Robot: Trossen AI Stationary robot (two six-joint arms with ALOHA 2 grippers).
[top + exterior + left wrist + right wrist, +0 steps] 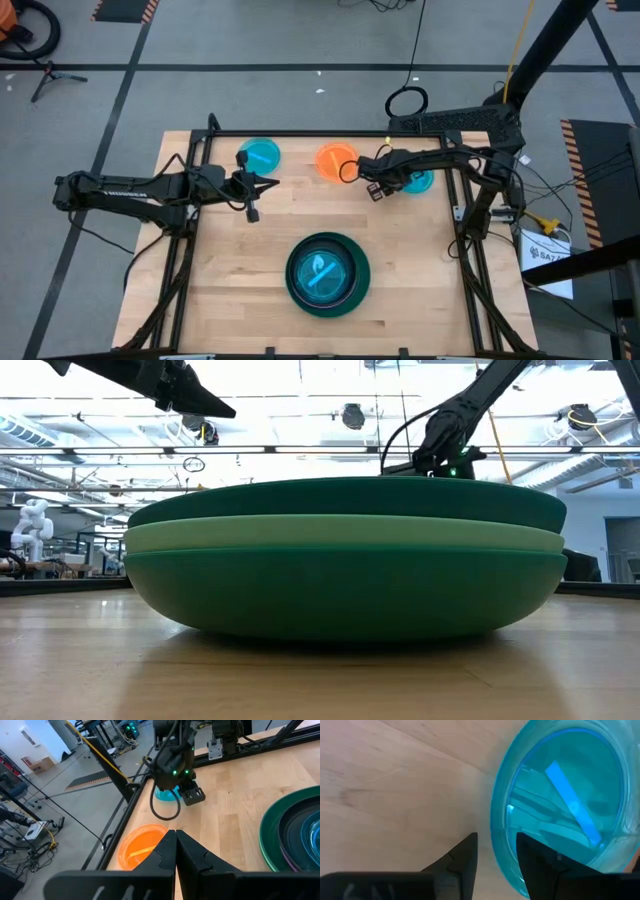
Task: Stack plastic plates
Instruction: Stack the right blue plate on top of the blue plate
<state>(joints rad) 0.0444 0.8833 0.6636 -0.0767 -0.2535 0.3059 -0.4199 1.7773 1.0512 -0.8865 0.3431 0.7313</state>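
Dark green stack (296, 290), 2 cyan-blue plates (262, 156), 1 orange plate (331, 160), pale wood table (230, 270).

I see a pale wood tabletop (250, 280), smooth with fine grain. The cyan plate (565, 810) is glossy translucent plastic, as is the orange plate (137, 847). The stacked green plates (345, 555) look matt, smooth plastic. My left gripper (176, 852) is matt black.
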